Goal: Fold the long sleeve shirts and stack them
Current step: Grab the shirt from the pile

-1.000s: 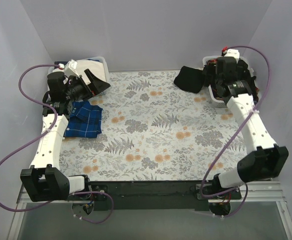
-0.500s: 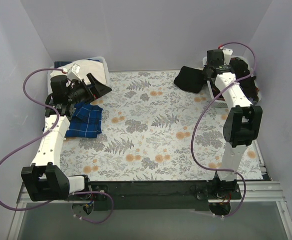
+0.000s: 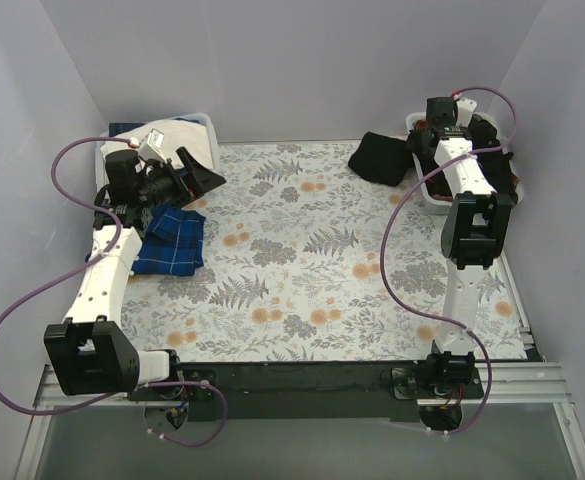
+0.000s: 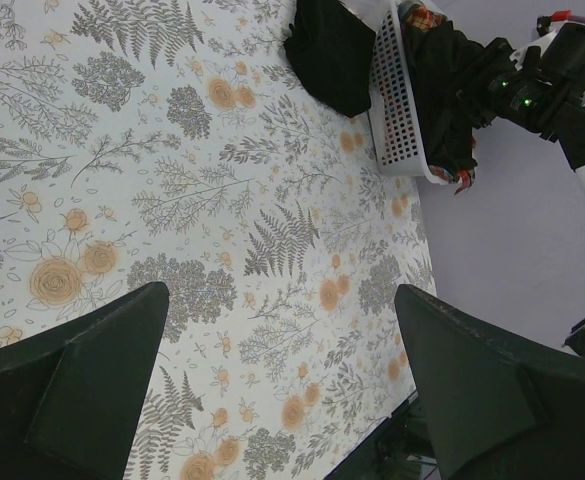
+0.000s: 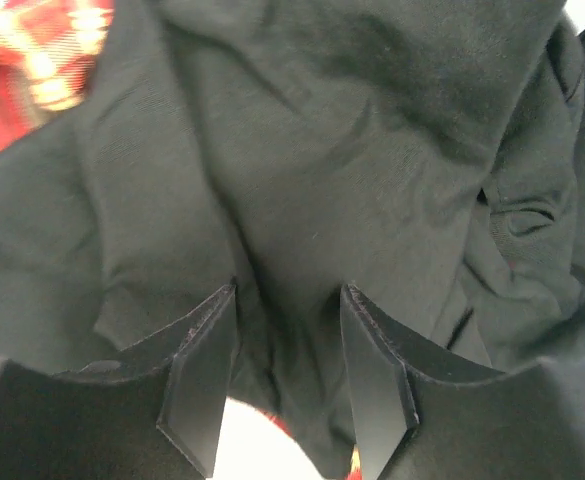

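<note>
- Had the right gripper (image 5: 287,300) down in the white basket (image 4: 397,110), fingers (image 5: 197,380) half closed round a fold of the black shirt (image 5: 302,180); could not tell if pinched tight.
- Held the left gripper (image 4: 280,295) wide apart and empty, over the table (image 3: 312,260) near the blue checked shirt (image 3: 172,240).
- Could have slipped off with too thin a pinch.
- Could have dragged up the red plaid shirt (image 5: 42,50) too, tangled underneath.
</note>
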